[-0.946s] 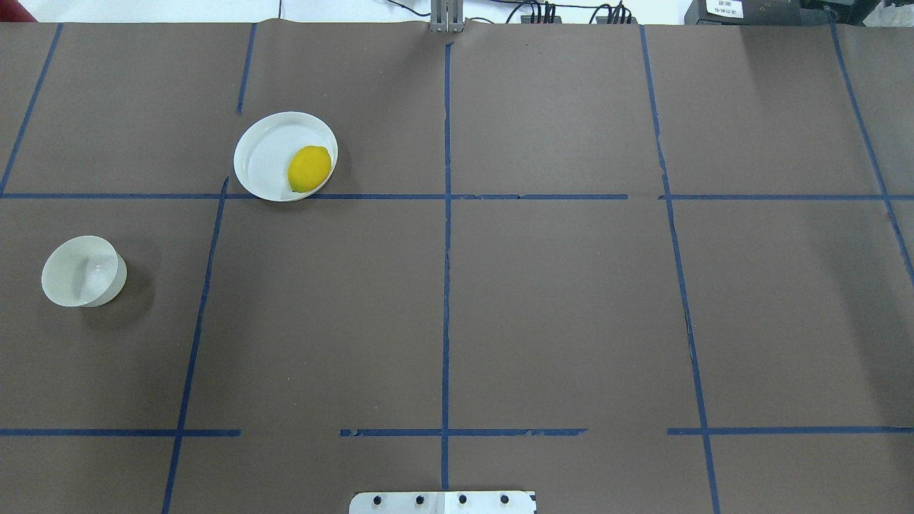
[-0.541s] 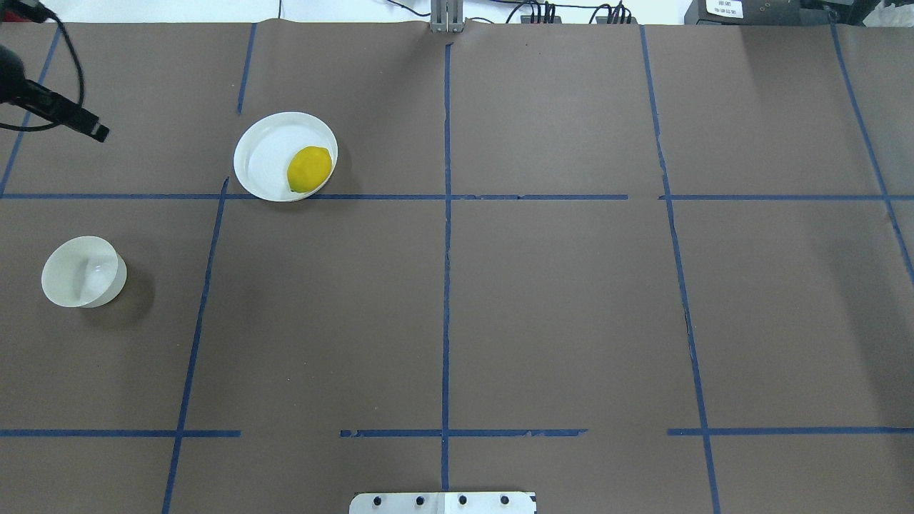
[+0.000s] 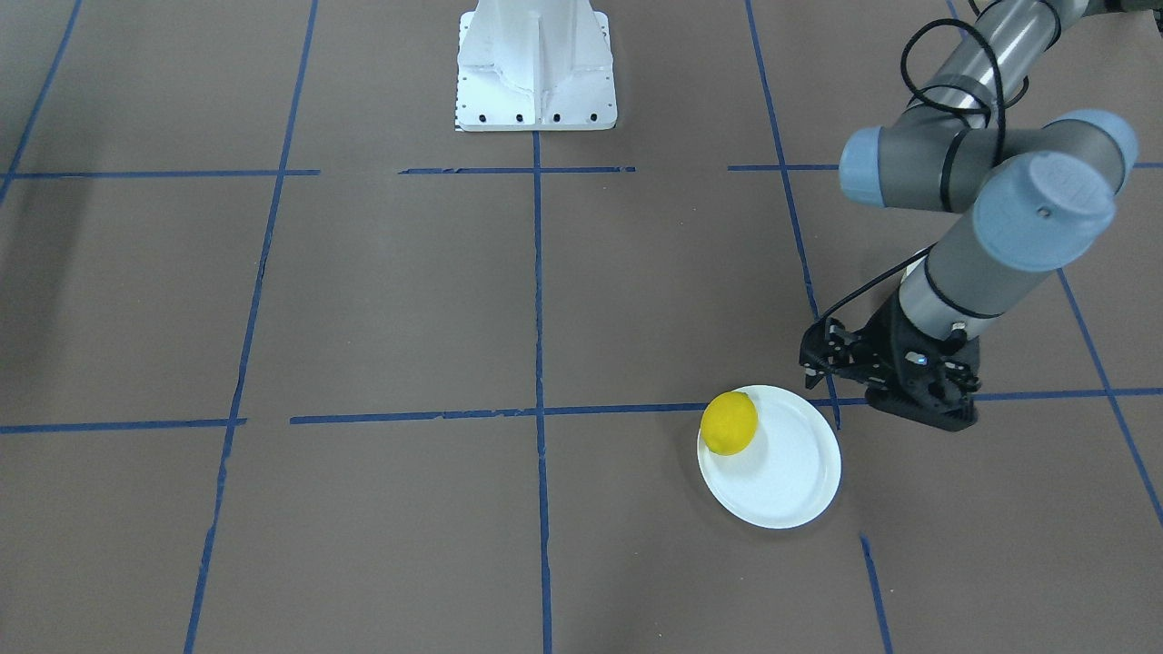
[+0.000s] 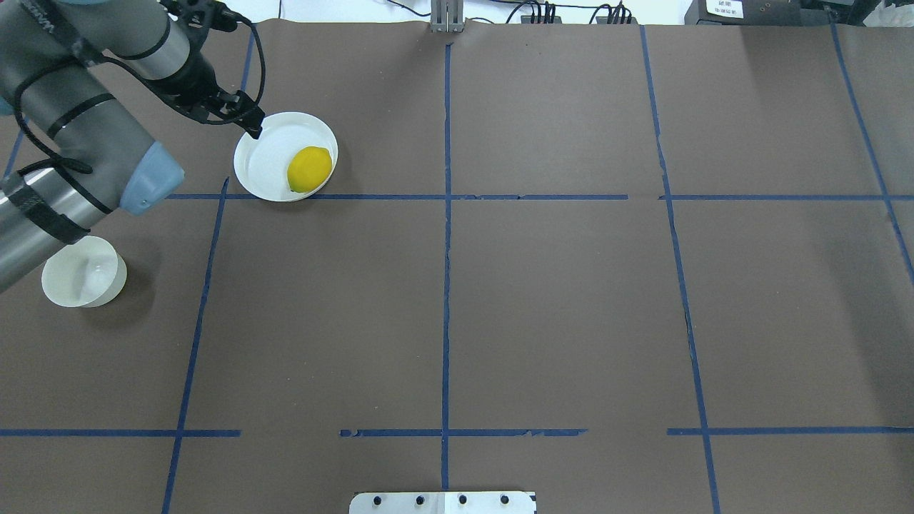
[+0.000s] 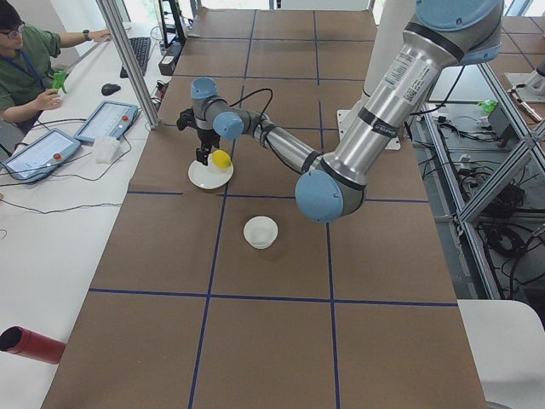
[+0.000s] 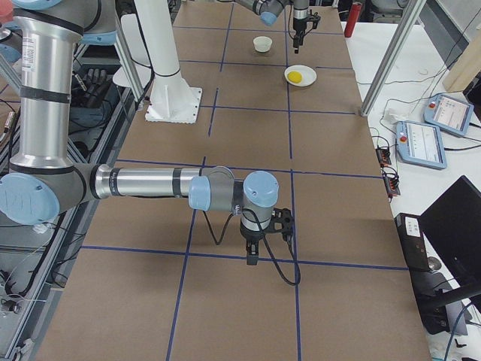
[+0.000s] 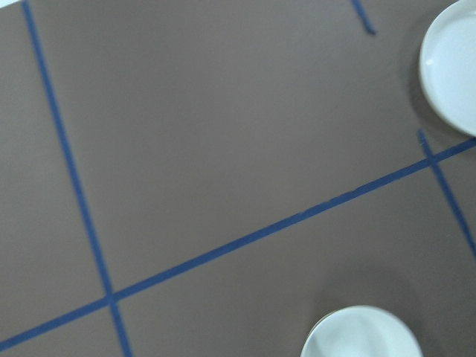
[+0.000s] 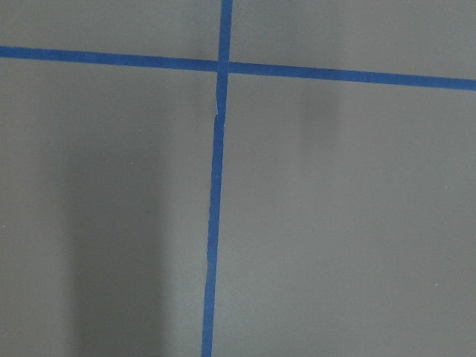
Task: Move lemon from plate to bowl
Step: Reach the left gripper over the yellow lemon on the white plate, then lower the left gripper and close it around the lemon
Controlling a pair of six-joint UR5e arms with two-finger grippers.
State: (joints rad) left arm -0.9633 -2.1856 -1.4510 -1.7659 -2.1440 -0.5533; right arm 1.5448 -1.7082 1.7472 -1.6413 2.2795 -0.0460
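The yellow lemon [image 4: 309, 168] lies on the right side of the flat white plate [image 4: 268, 160]; both also show in the front view, lemon [image 3: 729, 422] and plate [image 3: 781, 472]. The small deep bowl [image 4: 80, 277] stands empty at the left, partly under my left forearm. My left gripper [image 4: 253, 127] points down at the plate's far-left rim, is open and holds nothing, a short way from the lemon. The left wrist view shows the plate's edge [image 7: 454, 67] and the bowl's rim [image 7: 361, 335]. My right gripper [image 6: 252, 258] shows only in the exterior right view; it holds nothing, but I cannot tell whether it is open or closed.
Brown paper with blue tape lines [image 4: 446, 214] covers the table. The white robot base [image 3: 534, 68] stands at the table's near edge. An operator [image 5: 21, 72] sits at the side table with tablets. A red cylinder [image 5: 30, 343] lies on that side table.
My left arm has swung in from the left edge, and its gripper has moved right to the plate's far-left rim. Lemon, plate and bowl have not moved.
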